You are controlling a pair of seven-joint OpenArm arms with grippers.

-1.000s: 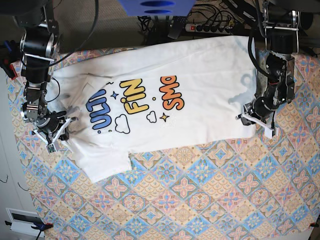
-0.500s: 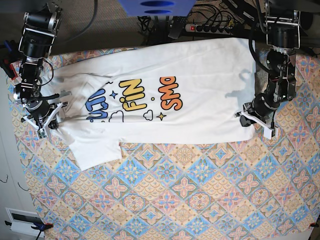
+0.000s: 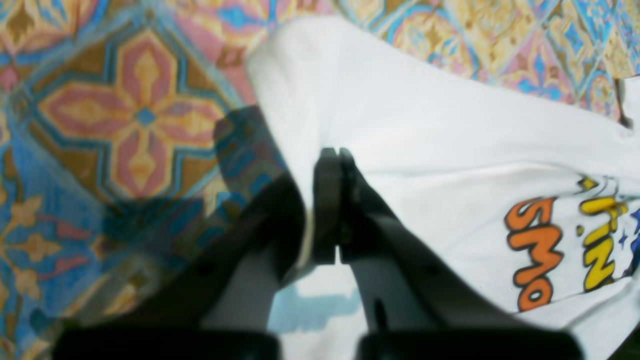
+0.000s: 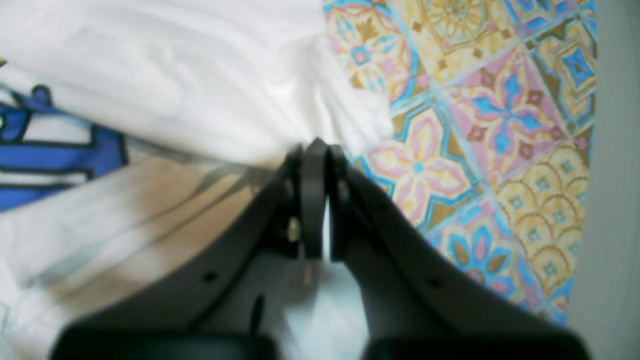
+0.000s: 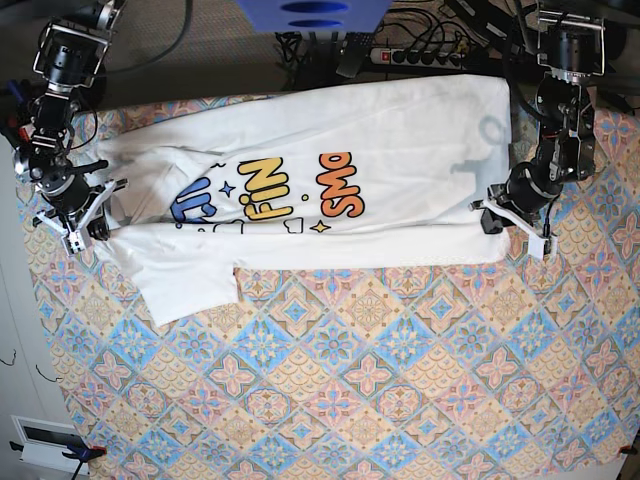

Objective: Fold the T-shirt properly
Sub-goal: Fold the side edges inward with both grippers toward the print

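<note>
The white T-shirt (image 5: pixel 400 170) lies stretched across the far part of the table, print up, with orange "SMO" (image 5: pixel 342 186) and yellow "FIN" (image 5: pixel 265 190) showing. Its near long edge is doubled over the lower part of the print. On the right of the base view my left gripper (image 5: pixel 490 220) is shut on the hem corner; the left wrist view shows its fingertips (image 3: pixel 332 157) pinching white cloth (image 3: pixel 425 125). At the other end my right gripper (image 5: pixel 95 222) is shut on the shoulder end, its tips (image 4: pixel 317 150) clamping bunched cloth (image 4: pixel 175 75). A sleeve (image 5: pixel 190 285) hangs toward me.
A patterned tablecloth (image 5: pixel 370 380) covers the table. A power strip (image 5: pixel 420 55) and cables lie behind the shirt, with a blue object (image 5: pixel 310 12) at the top edge. A small white device (image 5: pixel 45 440) sits at the near left corner.
Both grippers have moved toward the back of the table, carrying the shirt's near edge with them. The fold now hides the clouds and the lower part of the blue letters.
</note>
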